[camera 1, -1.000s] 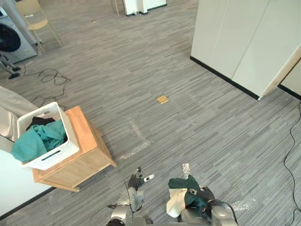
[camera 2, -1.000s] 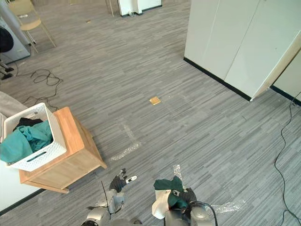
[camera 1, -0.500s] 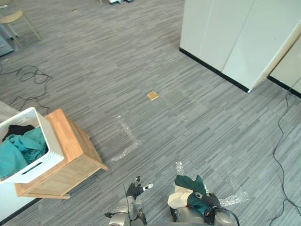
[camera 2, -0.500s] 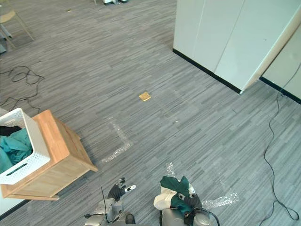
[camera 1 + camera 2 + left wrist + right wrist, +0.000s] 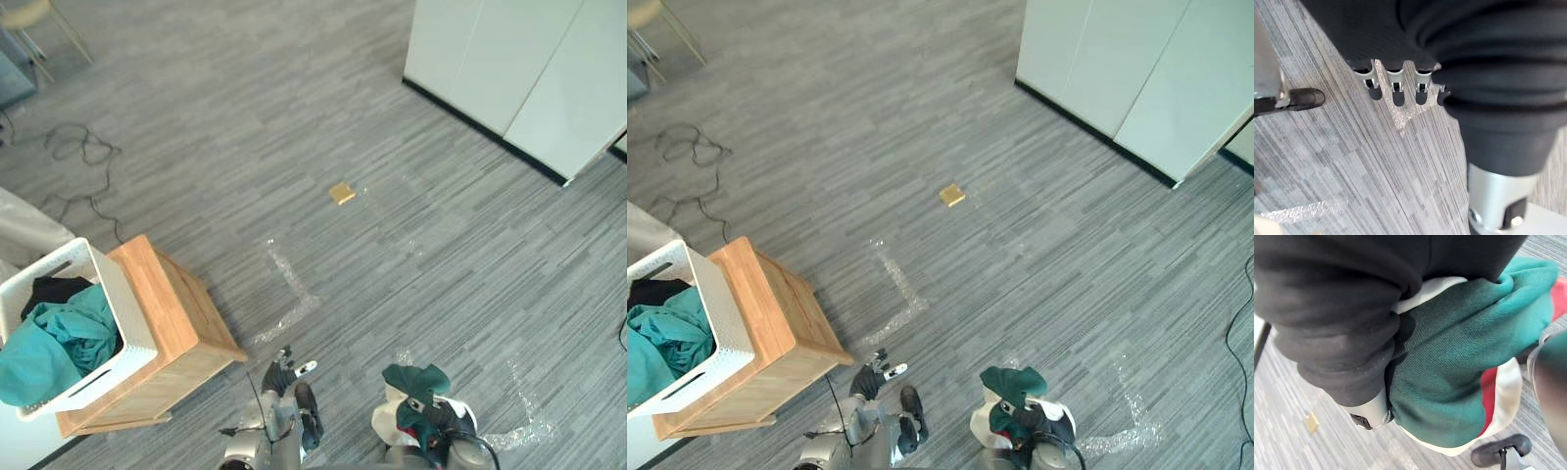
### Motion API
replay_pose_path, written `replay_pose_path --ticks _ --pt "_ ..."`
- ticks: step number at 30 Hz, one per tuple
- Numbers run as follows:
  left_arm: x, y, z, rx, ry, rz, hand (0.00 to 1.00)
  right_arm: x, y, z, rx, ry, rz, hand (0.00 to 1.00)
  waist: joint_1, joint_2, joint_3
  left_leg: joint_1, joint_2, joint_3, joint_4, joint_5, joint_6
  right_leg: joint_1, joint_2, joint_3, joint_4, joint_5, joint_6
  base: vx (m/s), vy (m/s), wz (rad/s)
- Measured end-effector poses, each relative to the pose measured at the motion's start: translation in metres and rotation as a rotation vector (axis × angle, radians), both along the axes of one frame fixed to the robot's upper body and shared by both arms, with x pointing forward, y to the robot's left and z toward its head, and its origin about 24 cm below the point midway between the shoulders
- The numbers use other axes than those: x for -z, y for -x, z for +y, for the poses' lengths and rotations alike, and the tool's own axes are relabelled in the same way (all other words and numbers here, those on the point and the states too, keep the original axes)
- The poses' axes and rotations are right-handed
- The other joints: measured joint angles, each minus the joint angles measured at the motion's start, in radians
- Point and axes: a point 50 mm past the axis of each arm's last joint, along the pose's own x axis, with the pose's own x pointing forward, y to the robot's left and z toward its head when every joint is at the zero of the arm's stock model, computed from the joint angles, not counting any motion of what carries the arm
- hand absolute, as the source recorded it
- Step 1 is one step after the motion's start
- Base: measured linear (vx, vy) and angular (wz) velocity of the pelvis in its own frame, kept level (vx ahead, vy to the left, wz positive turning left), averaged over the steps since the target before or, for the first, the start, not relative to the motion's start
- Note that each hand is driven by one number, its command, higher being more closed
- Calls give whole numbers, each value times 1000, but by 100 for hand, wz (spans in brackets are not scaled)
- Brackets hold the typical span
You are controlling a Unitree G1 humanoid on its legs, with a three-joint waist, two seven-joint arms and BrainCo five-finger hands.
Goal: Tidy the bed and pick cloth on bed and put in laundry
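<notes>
**Left eye view:** the right hand (image 5: 438, 423), at the lower edge right of centre, grips a bunched green-and-white cloth (image 5: 411, 379). The white laundry basket (image 5: 134, 338) stands on a wooden side table (image 5: 181, 308) at lower left and holds teal and dark clothing (image 5: 61, 328). It is well apart from the cloth. We judge the carry must run leftward, past the left hand (image 5: 283, 375) between them.

**Right eye view:** we see the same layout, with the basket cut by the left frame edge.

**Left wrist view:** the left hand's fingers (image 5: 1396, 93) hang straight in 1 row over the grey floor (image 5: 1352, 171), holding nothing.

**Right wrist view:** the cloth is bundled against the right palm, with the fingers curled round it.
</notes>
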Motion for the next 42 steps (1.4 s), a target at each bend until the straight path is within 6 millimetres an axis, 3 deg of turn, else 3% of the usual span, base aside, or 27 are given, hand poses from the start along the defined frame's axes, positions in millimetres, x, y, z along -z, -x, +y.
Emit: replay_pose_path --ticks 2,3,5,6,8,10,12,13,14,15,16,19,20,22,24,26,27,29,32,33,34,35,36,37,38,40,42 --pt "3 7 0 2 -3 14 0 -1 -1 -1 -3 1 -6 100 -1 0 -2 117 -31 -14 -54 -38 -10 -55 -10 -3 288 10 7 444 250 26" --pt "4 9 -1 23 -12 19 0 -3 -1 -1 -4 4 -22 100 -5 -2 -3 214 -54 -49 -113 -64 -5 -161 -23 -18 592 107 -10 411 211 47" --pt "4 11 -5 50 -17 21 0 -4 -2 -2 -7 10 -31 100 -30 -8 -7 256 -67 -98 -128 -78 5 -238 -25 -38 780 58 -22 439 108 88" --pt "3 8 -6 71 -29 13 0 -7 -4 -3 -10 16 -48 100 -49 -7 -6 300 -67 -173 -139 -85 8 -310 -9 -83 863 -44 -34 453 28 126" --pt "2 5 -8 82 -32 6 0 -10 -6 -7 -13 26 -65 100 -67 2 1 342 -52 -238 -141 -85 8 -364 5 -161 800 -117 -40 402 -55 130" --pt "2 6 -6 80 -36 8 0 -11 -8 -11 -22 36 -75 100 -63 18 10 387 -21 -276 -135 -85 7 -399 33 -198 646 -135 -58 468 -144 105" --pt "3 6 -4 78 -44 11 0 -13 -9 -14 -25 47 -91 100 -65 39 14 416 31 -304 -116 -116 -47 -426 85 -167 433 -108 -63 461 -230 97" --pt "4 6 0 70 -55 14 0 -13 -10 -13 -25 42 -92 100 -65 28 11 430 54 -314 -110 -140 -87 -444 110 -87 250 -13 -70 553 -372 101" --pt "5 7 3 73 -71 20 0 -12 -7 -8 -21 26 -88 100 -65 -3 5 441 59 -331 -106 -166 -129 -443 108 15 72 136 -60 498 -377 103" --pt "6 9 3 75 -74 28 0 -11 -6 -6 -20 19 -82 100 -69 -14 6 451 65 -340 -105 -183 -153 -434 105 52 40 249 -45 500 -409 67" --pt "11 13 0 67 -67 59 0 -14 -15 -9 -24 29 -100 100 -57 35 18 438 124 -340 -97 -191 -170 -423 157 47 53 275 -69 425 -371 54" --pt "12 11 -9 82 -52 62 0 -15 -15 -8 -15 24 -108 100 -82 7 34 455 138 -373 -24 -125 -190 -454 157 89 361 78 -89 347 -295 87" --pt "10 10 -9 80 -51 48 0 -15 -15 -6 -35 25 -107 100 -87 4 33 446 151 -404 11 -114 -203 -441 149 67 397 45 -93 322 -292 119" --pt "7 6 -7 58 -46 23 0 -17 -23 1 -74 22 -127 100 -80 1 29 337 167 -470 177 -94 -201 -401 134 16 378 -11 -99 267 -325 126" --pt "8 7 -9 42 -35 29 0 -17 -24 5 -120 28 -123 100 -75 14 46 203 199 -447 401 -20 -203 -307 125 -64 294 -43 -115 143 -309 143" --pt "11 18 -9 30 -28 53 0 -16 -22 4 -148 41 -109 100 -44 6 58 145 270 -290 545 -9 -168 -176 110 -162 208 -46 -126 84 -238 151" --pt "11 24 -12 27 -11 50 0 -14 -19 2 -147 46 -101 100 -30 2 55 114 285 -97 526 -27 -137 -63 89 -288 114 -44 -126 97 -221 172" --pt "5 18 -16 39 -1 15 0 -15 -20 2 -150 48 -105 100 -32 11 48 86 263 53 401 3 -107 -3 87 -424 51 -38 -115 83 -118 215" --pt "0 11 -21 80 -4 -14 0 -13 -16 0 -148 51 -93 100 -32 6 21 96 190 361 170 -35 -50 58 80 -673 13 -46 -104 140 -66 218" --pt "1 11 -22 82 -3 -9 0 -14 -17 -2 -147 57 -97 100 -32 11 17 108 171 397 116 -35 -50 60 75 -704 30 -53 -99 141 -11 200" --pt "4 15 -22 88 -4 10 0 -15 -17 -9 -126 67 -97 100 -33 19 12 129 119 404 20 -29 9 68 65 -744 71 -65 -82 231 42 169" --pt "9 21 -21 88 -9 41 0 -15 -16 -14 -90 67 -98 100 -31 9 4 165 62 350 -58 -14 6 67 15 -746 167 -89 -43 256 38 165" --pt "11 25 -21 89 -10 56 0 -16 -15 -18 -69 68 -99 100 -34 9 4 187 38 317 -95 -1 17 66 -15 -746 239 -98 -33 364 33 168" --pt "15 33 -20 97 -13 81 0 -15 -10 -25 -21 67 -95 100 -44 8 2 236 -4 251 -144 15 24 56 -75 -736 411 -95 -36 355 -30 165" --pt "17 37 -19 109 -22 93 0 -15 -5 -29 11 66 -94 100 -47 0 -3 267 -29 186 -158 12 28 -9 -135 -666 608 -64 -94 369 -60 161" --pt "19 39 -6 113 -66 103 0 -16 -7 -22 33 33 -113 100 -75 -1 -7 280 -24 98 -149 7 30 -123 -130 -508 773 -90 -90 366 -133 152" --pt "20 41 6 113 -100 111 0 -19 -11 -16 67 -5 -143 100 -87 8 -1 297 1 48 -141 11 25 -210 -94 -393 765 -122 -56 335 -128 119"
